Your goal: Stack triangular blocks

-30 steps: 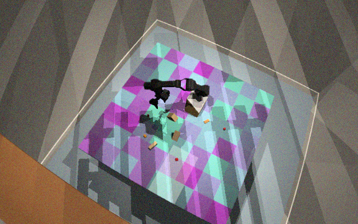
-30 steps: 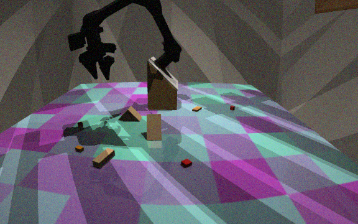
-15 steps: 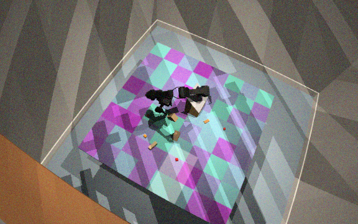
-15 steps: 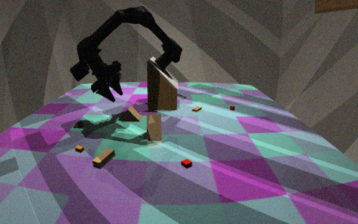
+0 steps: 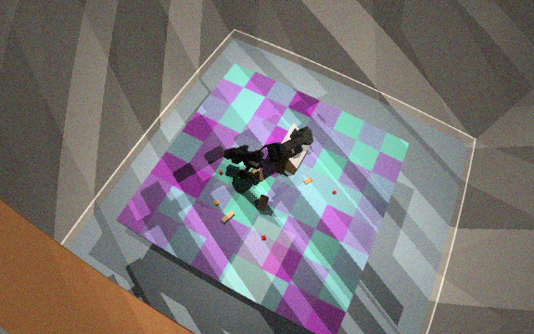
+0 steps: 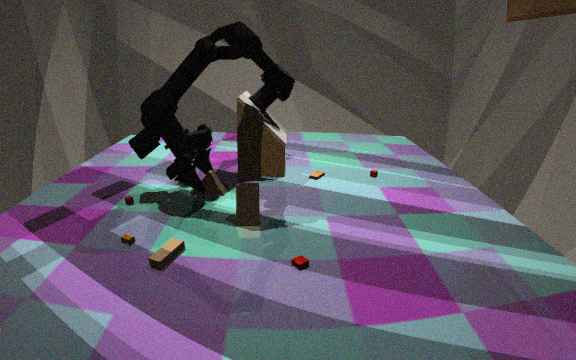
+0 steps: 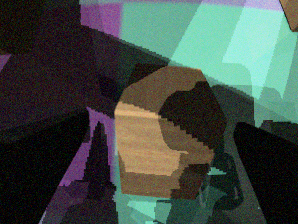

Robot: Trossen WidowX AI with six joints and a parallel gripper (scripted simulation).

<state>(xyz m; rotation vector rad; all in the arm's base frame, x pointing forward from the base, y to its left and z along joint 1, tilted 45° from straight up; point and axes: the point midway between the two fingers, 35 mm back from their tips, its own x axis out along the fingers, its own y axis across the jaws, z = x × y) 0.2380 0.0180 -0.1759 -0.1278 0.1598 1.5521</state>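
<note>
A tan triangular block lies on the checkered table left of the arm's base; it also shows in the top view. In the wrist view the triangular block fills the middle, its sloped face lit. My gripper is down at this block, open, with a dark finger on each side of it. I cannot tell whether a finger touches it. A second tan block stands upright in front of it; I cannot tell its exact shape.
The arm's tall tan wedge-shaped base stands behind. A long tan block lies front left. Small red cubes and small orange pieces are scattered about.
</note>
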